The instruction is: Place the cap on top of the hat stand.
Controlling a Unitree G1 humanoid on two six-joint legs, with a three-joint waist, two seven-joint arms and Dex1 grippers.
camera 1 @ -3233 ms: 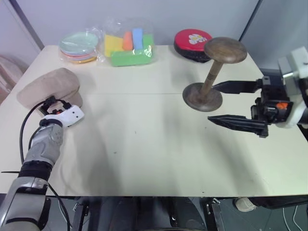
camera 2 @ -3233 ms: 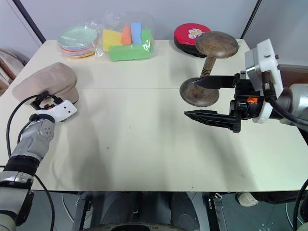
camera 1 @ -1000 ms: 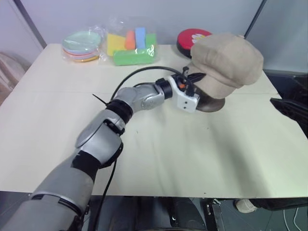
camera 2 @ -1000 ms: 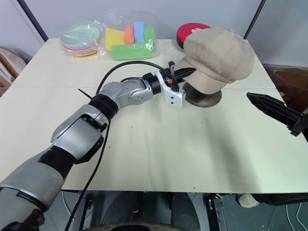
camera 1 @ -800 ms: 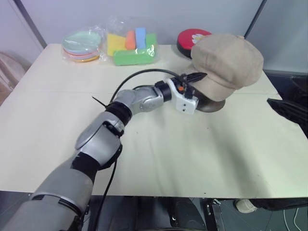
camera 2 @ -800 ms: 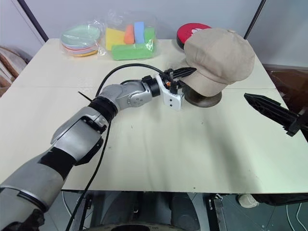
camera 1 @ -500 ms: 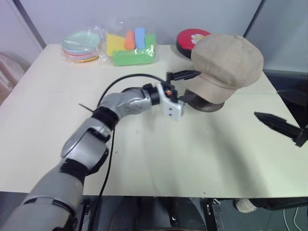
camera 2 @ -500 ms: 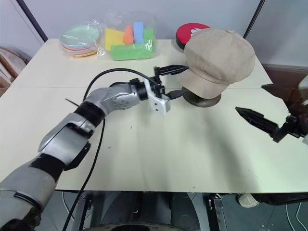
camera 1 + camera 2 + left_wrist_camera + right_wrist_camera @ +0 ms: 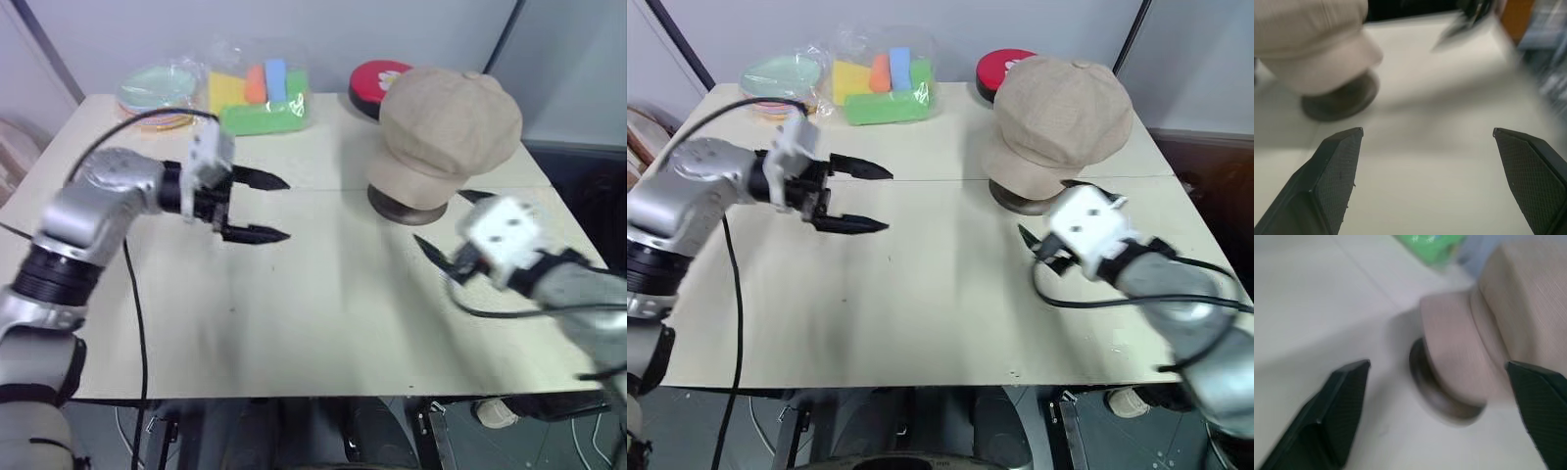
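Cap (image 9: 449, 132) sits on top of hat stand (image 9: 407, 207), covering the dome and stem; only the round base shows below the brim. Stand is on the cream surface (image 9: 323, 313), right of centre, near the back. Left tool (image 9: 257, 206) released, fingers spread wide, nothing between them, well apart from the cap and over the surface's left half. Right tool (image 9: 1440, 416) released, fingers wide, empty, just in front of the stand's base. Red and black pad (image 9: 377, 78) behind the cap.
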